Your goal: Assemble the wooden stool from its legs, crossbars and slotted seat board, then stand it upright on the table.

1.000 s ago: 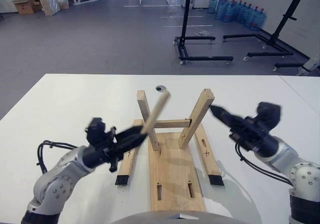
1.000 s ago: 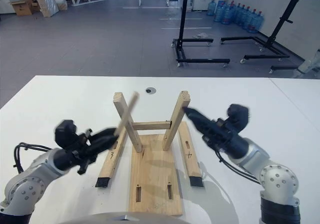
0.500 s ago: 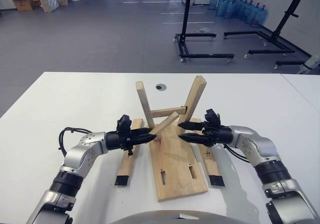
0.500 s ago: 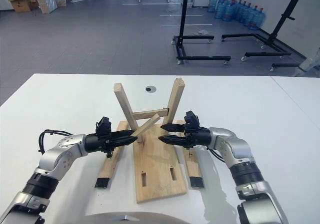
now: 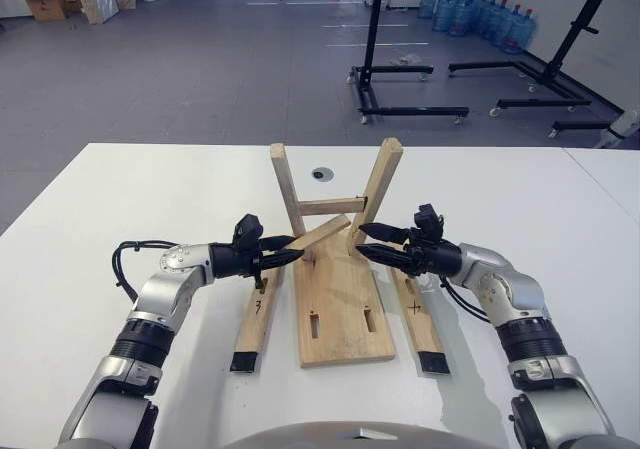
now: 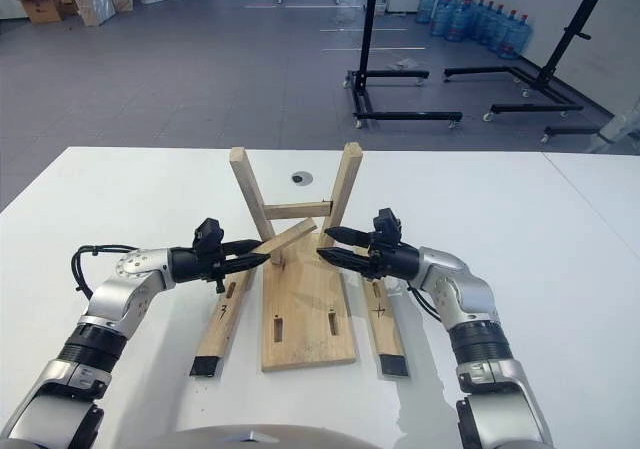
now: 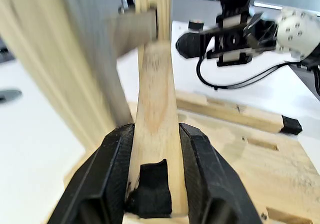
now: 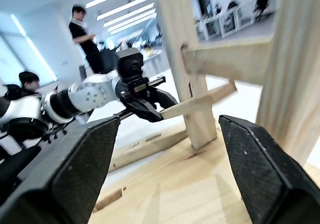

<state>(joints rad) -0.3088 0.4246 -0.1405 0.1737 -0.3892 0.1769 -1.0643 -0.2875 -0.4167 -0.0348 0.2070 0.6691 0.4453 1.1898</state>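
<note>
The slotted seat board [image 5: 335,309] lies flat on the white table. Two legs [image 5: 290,197] [image 5: 378,189] stand on its far end, leaning apart and joined by a crossbar [image 5: 328,206]. My left gripper [image 5: 290,254] is shut on a loose crossbar [image 5: 322,234], also seen as the crossbar [image 7: 156,109] between its black fingers [image 7: 117,169]; the bar slants up between the two standing legs. My right gripper [image 5: 362,241] is open just right of the right leg's base, its fingers [image 8: 85,169] beside the leg. Two more legs [image 5: 258,314] [image 5: 415,309] lie flat beside the board.
A small round hole [image 5: 320,175] sits in the table behind the stool parts. The table [image 5: 120,209] has bare room to the left, right and far side. Black wheeled frames [image 5: 410,114] and water bottles stand on the floor beyond.
Both arms have stretched forward to the standing legs. The seat board has turned from skewed to square, the legs stand straighter, and the held crossbar has dropped lower between them.
</note>
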